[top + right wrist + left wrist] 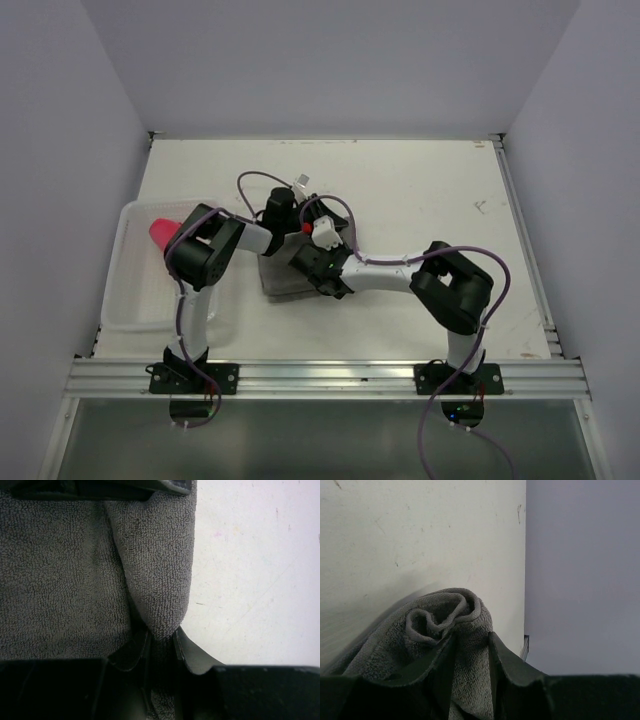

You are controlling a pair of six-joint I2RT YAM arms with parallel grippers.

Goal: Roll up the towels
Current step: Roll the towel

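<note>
Here, the left end effector (470, 662) is clenched on the grey towel (445, 615), its two fingers (502, 657) pinching the cloth just below a tight spiral of terry that shows at the towel's end. The right end effector (156, 650) is likewise clamped on the same towel, gripping a raised fold that narrows down into its jaws, with flat grey cloth spreading off to one side. Both grips are on one piece of cloth, which lies on the white counter (420, 200) between the two arms, near the middle and a little toward the left arm.

Judging from the spiral, the roll of the grey towel is begun but not finished: one end is curled up, while a broad part of it lies flat and unrolled. Out to the left, the pink-red towel (160, 235) sits as a compact bundle at the far end of the white basket (125, 300), partly hidden by the left arm. It looks rolled and put away, though the overhead view does not show this for certain. What remains, I would say, is winding up the rest of the grey towel.
</note>
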